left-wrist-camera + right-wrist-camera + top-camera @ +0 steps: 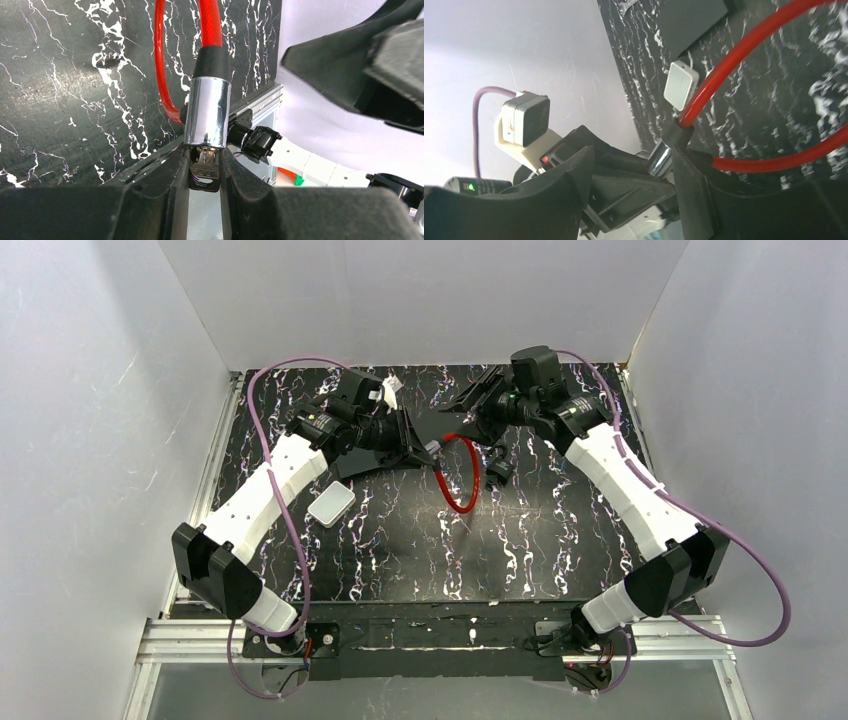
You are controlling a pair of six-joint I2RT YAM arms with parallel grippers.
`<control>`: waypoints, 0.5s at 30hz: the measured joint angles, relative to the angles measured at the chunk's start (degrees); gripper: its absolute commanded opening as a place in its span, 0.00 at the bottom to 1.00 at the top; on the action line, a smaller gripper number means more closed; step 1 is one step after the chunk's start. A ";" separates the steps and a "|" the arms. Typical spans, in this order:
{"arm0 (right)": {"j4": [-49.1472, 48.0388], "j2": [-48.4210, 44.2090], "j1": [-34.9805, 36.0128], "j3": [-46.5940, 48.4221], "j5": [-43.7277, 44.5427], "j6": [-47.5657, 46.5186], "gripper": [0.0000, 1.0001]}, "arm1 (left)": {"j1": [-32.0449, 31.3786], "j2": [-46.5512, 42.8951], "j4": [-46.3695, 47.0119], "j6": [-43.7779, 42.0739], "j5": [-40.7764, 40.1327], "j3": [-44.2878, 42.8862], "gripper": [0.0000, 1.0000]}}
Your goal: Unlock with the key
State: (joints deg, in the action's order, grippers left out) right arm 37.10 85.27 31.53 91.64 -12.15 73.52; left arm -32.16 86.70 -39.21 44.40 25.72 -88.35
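Observation:
A red cable lock (462, 475) hangs above the black marbled table, and its loop also shows in the left wrist view (165, 55). Its chrome cylinder (207, 112) points at my left gripper (205, 156). That gripper is shut on the head of the small key (205, 172), whose blade sits inside the cylinder. In the top view the left gripper (418, 447) meets the cylinder (433, 450). My right gripper (633, 155) is open, with the cylinder (660, 159) beyond its fingers. In the top view it (482, 430) stands by the cable's upper end.
A small white box (331, 505) lies on the table left of centre and also shows in the right wrist view (681, 85). A flat black pad (694, 20) lies at the back. White walls enclose the table on three sides.

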 measured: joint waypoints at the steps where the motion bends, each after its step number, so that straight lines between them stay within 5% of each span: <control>1: -0.31 -0.01 -0.40 0.00 -0.18 -2.37 0.65 | 0.12 0.00 0.19 0.40 0.02 0.35 0.00; 5: -4.59 -2.14 -1.59 -1.64 -0.81 -17.84 0.66 | 0.25 -0.14 0.83 2.04 0.12 1.44 0.00; 15: -19.50 -25.25 -1.51 -25.61 -11.34 -49.84 0.67 | 0.57 -0.57 2.85 4.81 1.43 1.69 0.00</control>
State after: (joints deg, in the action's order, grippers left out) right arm 17.60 60.03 30.02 66.03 -23.49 23.68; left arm -31.59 86.13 -36.36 49.21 27.15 -86.65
